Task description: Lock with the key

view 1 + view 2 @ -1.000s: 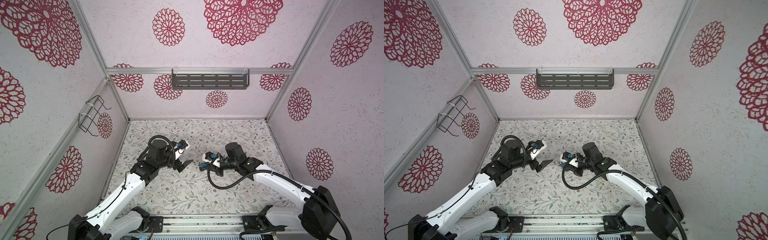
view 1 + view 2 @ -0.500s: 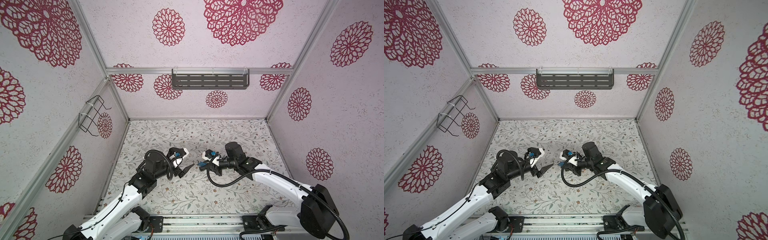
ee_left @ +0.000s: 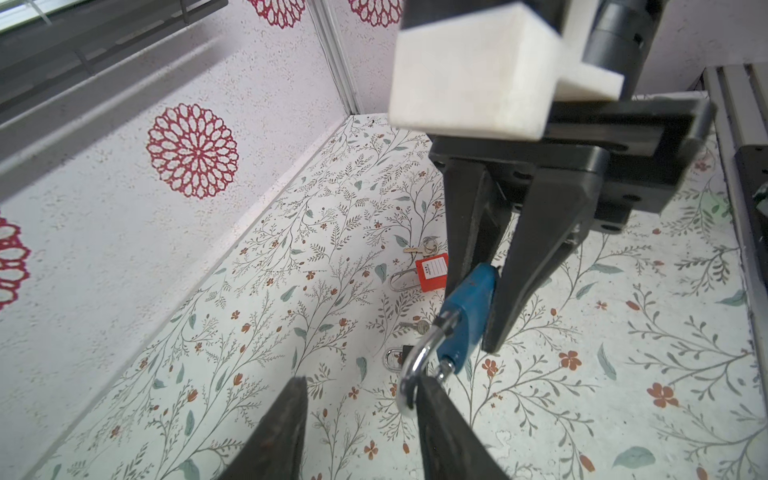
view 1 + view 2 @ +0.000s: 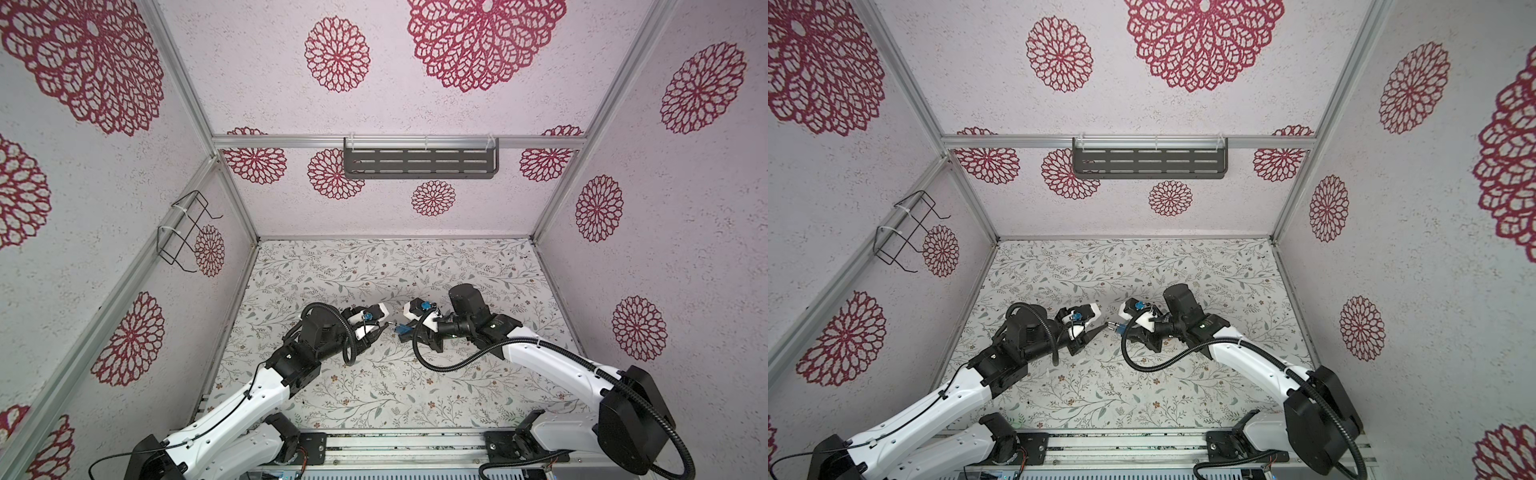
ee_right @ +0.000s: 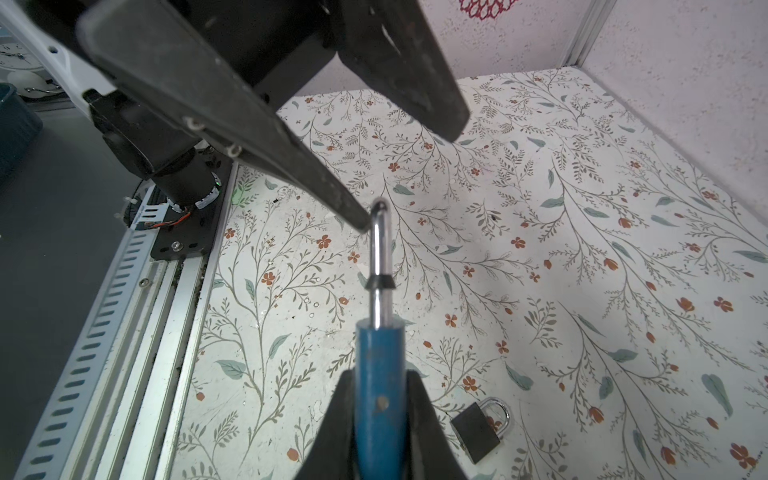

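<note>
My right gripper (image 5: 379, 374) is shut on the body of a blue padlock (image 5: 380, 361), held above the floor. Its silver shackle (image 5: 379, 237) stands raised out of the body and points at my left gripper (image 3: 363, 382). The left jaws stand apart around the shackle's bend (image 3: 409, 386), and one finger (image 3: 436, 399) touches it. In both top views the two grippers meet tip to tip at mid-floor, the padlock (image 4: 402, 330) (image 4: 1119, 330) between them. A key (image 3: 415, 249) on a ring and a second small key (image 3: 419, 326) lie on the floor below.
A red padlock (image 3: 432, 272) lies by the ringed key. A black padlock (image 3: 398, 357) (image 5: 478, 428) lies nearer. A grey shelf (image 4: 419, 164) hangs on the back wall and a wire basket (image 4: 183, 232) on the left wall. A metal rail (image 5: 137, 291) runs along the floor's front edge.
My left arm has dropped and reached toward the blue padlock, its jaws narrowing around the shackle. The right gripper has stayed nearly still with the padlock.
</note>
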`<control>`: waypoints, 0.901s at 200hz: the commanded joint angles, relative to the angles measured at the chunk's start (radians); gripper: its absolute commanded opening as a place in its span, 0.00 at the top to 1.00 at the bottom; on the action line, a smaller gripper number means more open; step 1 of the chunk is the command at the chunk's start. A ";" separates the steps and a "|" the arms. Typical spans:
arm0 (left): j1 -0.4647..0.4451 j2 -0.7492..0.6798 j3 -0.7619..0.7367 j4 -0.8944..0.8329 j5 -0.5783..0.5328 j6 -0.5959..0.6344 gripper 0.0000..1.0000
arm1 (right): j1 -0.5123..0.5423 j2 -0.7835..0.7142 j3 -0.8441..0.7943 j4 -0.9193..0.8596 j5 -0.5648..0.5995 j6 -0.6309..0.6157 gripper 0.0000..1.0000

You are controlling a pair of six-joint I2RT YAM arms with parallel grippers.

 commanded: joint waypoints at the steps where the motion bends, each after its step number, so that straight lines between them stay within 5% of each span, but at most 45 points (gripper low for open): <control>1: -0.019 0.015 0.022 0.016 -0.004 0.016 0.57 | -0.004 -0.029 0.040 0.049 -0.041 0.017 1.00; 74: -0.042 0.056 0.058 -0.008 0.006 0.047 0.76 | -0.005 -0.029 0.041 0.059 -0.041 0.015 1.00; 180: -0.044 0.077 0.091 -0.048 0.054 0.069 0.90 | -0.005 -0.030 0.043 0.067 -0.047 0.013 1.00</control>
